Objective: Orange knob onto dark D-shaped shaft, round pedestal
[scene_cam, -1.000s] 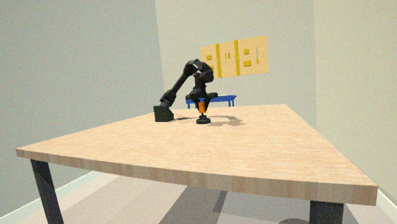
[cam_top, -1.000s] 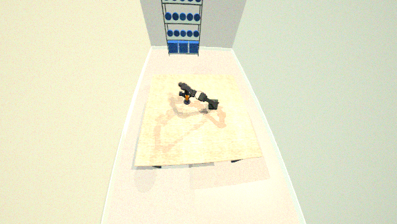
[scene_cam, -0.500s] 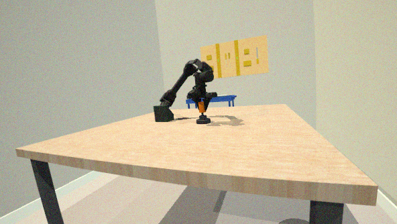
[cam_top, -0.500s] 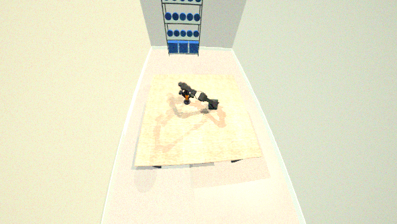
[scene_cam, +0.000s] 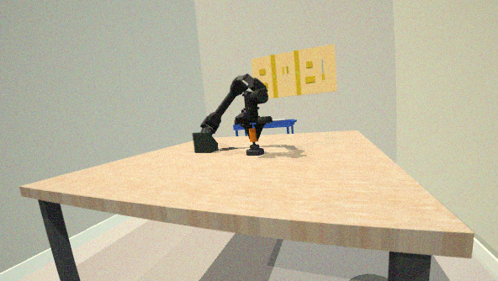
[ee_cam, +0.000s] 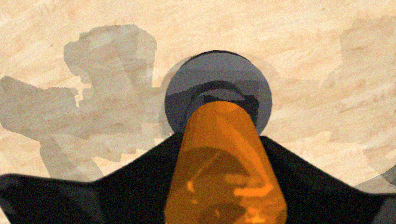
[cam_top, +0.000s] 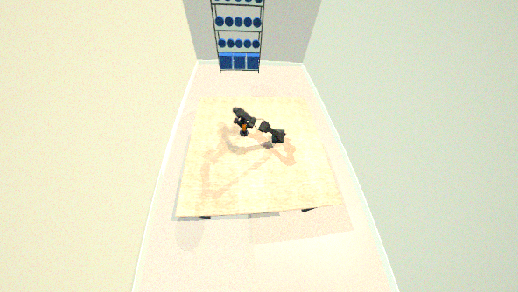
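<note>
Top view: the arm (cam_top: 262, 125) (scene_cam: 227, 101) reaches from right of centre toward the upper middle of the frame, and the orange knob (cam_top: 244, 127) (scene_cam: 252, 135) (ee_cam: 223, 155) appears as a small upright patch beside the round pedestal (cam_top: 243, 133) (scene_cam: 255, 151) (ee_cam: 218, 67). At this scale a small sideways offset between hole and shaft would pass unnoticed.

Exterior view: the gripper (cam_top: 243, 122) (scene_cam: 253, 134) (ee_cam: 220, 141) points down near the centre of the frame, with the knob upright below its body and above the pedestal. Dark structure shows between knob and pedestal base, so the knob is not fully down. Pressing with the flats out of line would probably jam the hole's rim on the shaft's top; continued force could tilt the knob or push it up through the grasp.

Wrist view: the fingers pinch the knob from both sides at the lower centre of the frame; its far end overlaps the pedestal's disc, upper centre. The knob hides the shaft's flat, and contact cannot be confirmed. Turning to search for the flat could make the smooth-looking knob slip between the fingers, leaving its angle unknown. Release before full seating would likely leave it perched or toppling.
</note>
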Controlling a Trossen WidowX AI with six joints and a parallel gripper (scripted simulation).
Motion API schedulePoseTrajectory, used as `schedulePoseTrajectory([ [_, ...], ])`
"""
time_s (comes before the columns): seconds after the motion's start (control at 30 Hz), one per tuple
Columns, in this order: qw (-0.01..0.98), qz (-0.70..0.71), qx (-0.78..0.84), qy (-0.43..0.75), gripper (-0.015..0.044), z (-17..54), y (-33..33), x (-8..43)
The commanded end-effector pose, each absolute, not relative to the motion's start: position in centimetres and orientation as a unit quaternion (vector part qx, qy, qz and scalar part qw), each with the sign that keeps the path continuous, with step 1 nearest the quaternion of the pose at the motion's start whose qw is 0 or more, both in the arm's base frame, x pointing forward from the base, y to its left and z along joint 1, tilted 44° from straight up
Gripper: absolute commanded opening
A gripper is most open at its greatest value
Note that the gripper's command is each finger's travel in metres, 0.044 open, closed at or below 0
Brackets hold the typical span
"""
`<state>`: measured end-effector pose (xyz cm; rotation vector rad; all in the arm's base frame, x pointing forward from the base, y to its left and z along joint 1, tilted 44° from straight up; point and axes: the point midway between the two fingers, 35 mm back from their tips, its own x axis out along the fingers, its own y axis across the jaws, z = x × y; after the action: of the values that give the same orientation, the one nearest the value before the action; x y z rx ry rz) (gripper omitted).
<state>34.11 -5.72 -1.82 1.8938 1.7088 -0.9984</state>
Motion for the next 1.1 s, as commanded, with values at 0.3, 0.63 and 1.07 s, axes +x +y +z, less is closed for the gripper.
schedulePoseTrajectory([
  [0.3, 0.195, -0.361, 0.680, 0.608, 0.0000, -1.48, -6.04, 34.28],
  [0.63, 0.126, -0.420, 0.696, 0.569, 0.0000, -1.65, -5.94, 34.27],
  [1.07, 0.126, -0.420, 0.696, 0.569, 0.0000, -1.83, -5.71, 34.15],
])
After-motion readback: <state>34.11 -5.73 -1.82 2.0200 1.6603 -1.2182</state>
